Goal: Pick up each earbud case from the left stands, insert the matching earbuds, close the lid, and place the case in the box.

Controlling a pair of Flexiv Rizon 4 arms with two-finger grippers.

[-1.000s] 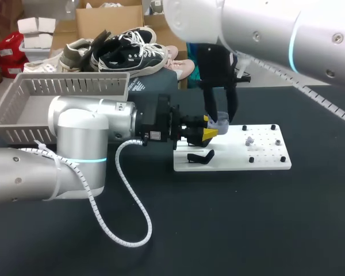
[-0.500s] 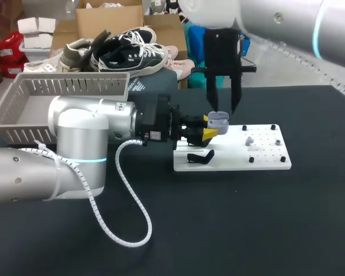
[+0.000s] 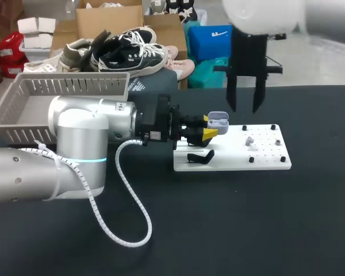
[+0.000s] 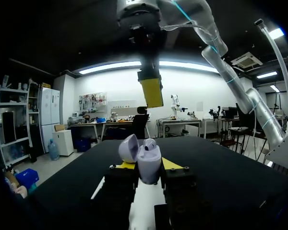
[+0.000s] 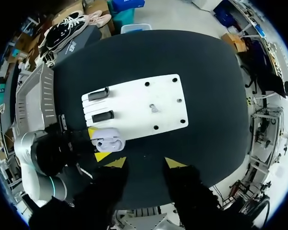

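Left hand [image 3: 209, 133] clamped on the open pale lilac plastic earbud case [image 3: 218, 120], right hand [image 3: 244, 107] spread and empty. Guessing one small pale earbud [image 3: 249, 140], the lid and the grey plastic basket [image 3: 75, 86] remain.

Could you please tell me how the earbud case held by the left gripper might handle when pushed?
The earbud case looks smooth, rounded and hard: probably rigid and light, but apt to slip or twist in the left gripper. Its open lid stands off to one side, likely the weak spot.
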